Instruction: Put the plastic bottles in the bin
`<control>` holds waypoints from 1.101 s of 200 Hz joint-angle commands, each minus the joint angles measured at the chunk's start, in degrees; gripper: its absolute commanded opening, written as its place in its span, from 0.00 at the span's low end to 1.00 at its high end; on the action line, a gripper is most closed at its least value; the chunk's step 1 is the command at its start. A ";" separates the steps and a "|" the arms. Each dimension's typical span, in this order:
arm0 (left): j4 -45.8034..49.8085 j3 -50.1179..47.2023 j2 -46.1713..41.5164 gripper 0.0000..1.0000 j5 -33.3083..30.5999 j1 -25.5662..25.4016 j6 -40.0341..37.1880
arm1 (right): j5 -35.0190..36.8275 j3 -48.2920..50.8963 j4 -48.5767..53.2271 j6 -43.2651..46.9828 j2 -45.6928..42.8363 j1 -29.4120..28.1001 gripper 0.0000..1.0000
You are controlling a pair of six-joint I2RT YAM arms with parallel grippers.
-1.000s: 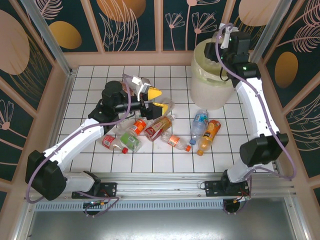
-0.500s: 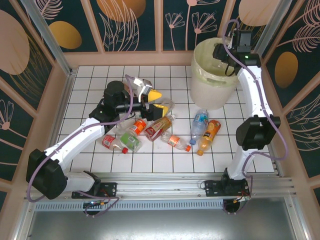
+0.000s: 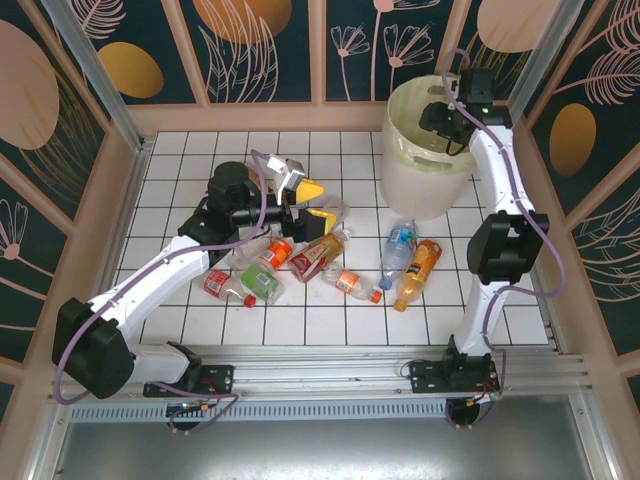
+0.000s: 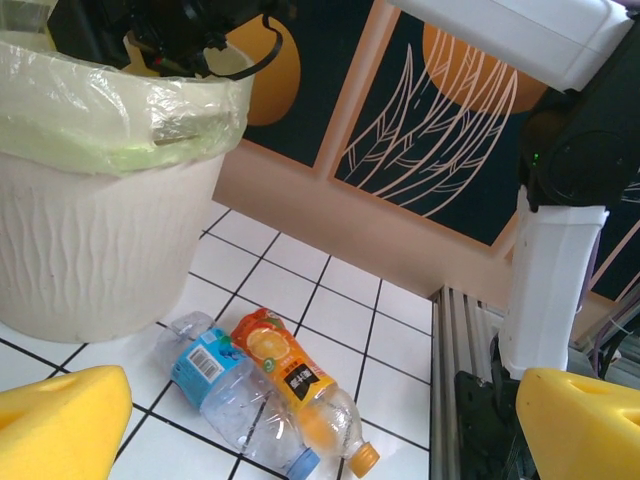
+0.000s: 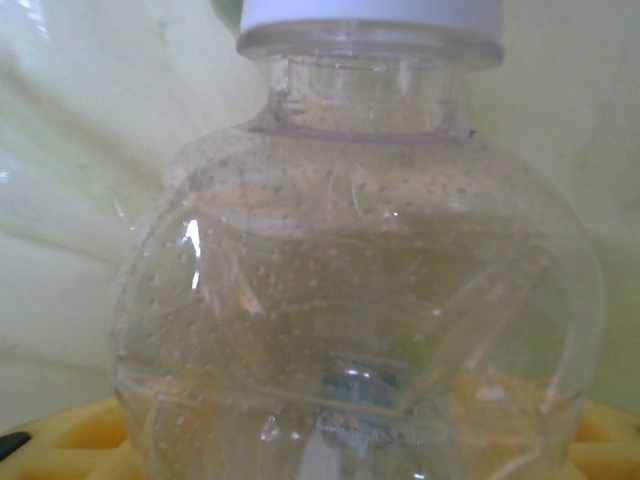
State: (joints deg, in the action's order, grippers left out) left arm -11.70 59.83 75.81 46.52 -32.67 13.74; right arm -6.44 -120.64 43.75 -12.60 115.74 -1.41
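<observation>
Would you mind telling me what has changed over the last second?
The right gripper moved down from above the bin's opening into the bin, gripping a clear bottle; its elbow drew closer to the bin. The left gripper stayed open above the bottles on the tiles, which did not move.

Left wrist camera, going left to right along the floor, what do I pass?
bin → blue-labelled bottle → orange-labelled bottle → upright white link of the right arm
</observation>
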 commanded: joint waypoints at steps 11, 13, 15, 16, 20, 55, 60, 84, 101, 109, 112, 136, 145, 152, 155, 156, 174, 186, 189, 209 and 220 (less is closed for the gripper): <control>0.37 1.60 0.30 0.99 1.86 -0.43 -0.92 | -2.42 -3.67 2.19 -0.84 3.01 0.56 0.62; 0.37 1.60 0.30 0.99 1.83 -0.44 -0.91 | -2.50 -3.75 2.28 -0.84 3.11 0.60 0.62; 0.37 1.60 0.26 0.99 1.86 -0.46 -0.97 | -2.59 -3.86 2.37 -0.85 3.31 0.57 0.62; 0.37 1.60 0.24 0.99 1.88 -0.47 -0.98 | -2.65 -3.88 2.38 -0.85 3.37 0.59 0.62; 0.37 1.60 0.23 0.99 1.84 -0.43 -0.98 | -2.70 -3.98 2.54 -0.85 3.59 0.57 0.62; 0.37 1.60 0.32 0.99 1.92 -0.60 -0.99 | -3.58 -4.47 3.34 -0.85 5.66 0.58 0.63; 0.43 1.60 0.37 0.99 1.95 -0.63 -0.99 | -3.63 -4.52 3.36 -0.85 5.85 0.57 0.63; 0.37 1.51 0.37 0.99 1.67 -0.73 -1.04 | -3.67 -4.60 3.71 -0.85 6.89 0.55 0.63; 0.37 1.43 0.17 0.99 1.39 -0.82 -1.24 | -3.72 -4.69 3.98 -0.85 7.30 0.61 0.64; 0.39 1.43 0.16 0.99 1.37 -0.82 -1.21 | -3.50 -4.68 3.98 -0.85 7.46 0.53 0.65; 0.37 1.43 0.19 0.99 1.43 -0.82 -1.17 | -3.50 -4.69 3.98 -0.85 7.48 0.59 0.65; 0.41 1.43 0.20 0.99 1.43 -0.91 -1.17 | -3.66 -5.00 3.80 -0.87 7.39 0.56 0.69; 0.37 1.43 0.18 0.99 1.46 -0.95 -1.17 | -3.67 -5.21 3.78 -0.94 7.22 0.53 0.71; 0.39 1.48 0.16 0.99 1.50 -1.00 -1.17 | -3.54 -5.46 3.87 -0.96 7.18 0.54 0.72; 0.39 1.44 0.19 0.99 1.49 -1.00 -1.17 | -3.50 -5.67 3.89 -0.94 7.09 0.53 0.72; 0.38 1.48 0.20 0.99 1.52 -1.00 -1.17 | -3.50 -5.66 3.93 -0.94 7.07 0.58 0.73; 0.40 1.53 0.21 0.99 1.48 -0.99 -1.21 | -3.42 -7.29 4.62 -0.89 7.13 0.55 0.76; 0.48 1.52 0.13 0.99 1.47 -1.00 -1.17 | -3.36 -8.55 5.24 -0.80 7.06 0.57 0.77; 0.43 1.51 0.13 0.99 1.49 -1.00 -1.17 | -3.40 -8.82 5.33 -0.76 6.99 0.54 0.77; 0.42 1.45 -0.06 0.98 1.47 -1.00 -1.17 | -3.15 -9.59 5.21 -0.65 5.71 0.58 0.79; 0.46 1.51 -0.05 0.99 1.47 -1.00 -1.17 | -3.14 -10.03 5.12 -0.80 4.89 0.59 0.79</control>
State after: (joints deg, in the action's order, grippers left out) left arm -11.68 59.83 75.81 46.74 -33.34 13.54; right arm -9.15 -128.29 47.46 -12.84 122.67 -1.15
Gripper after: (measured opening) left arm 0.986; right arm 0.787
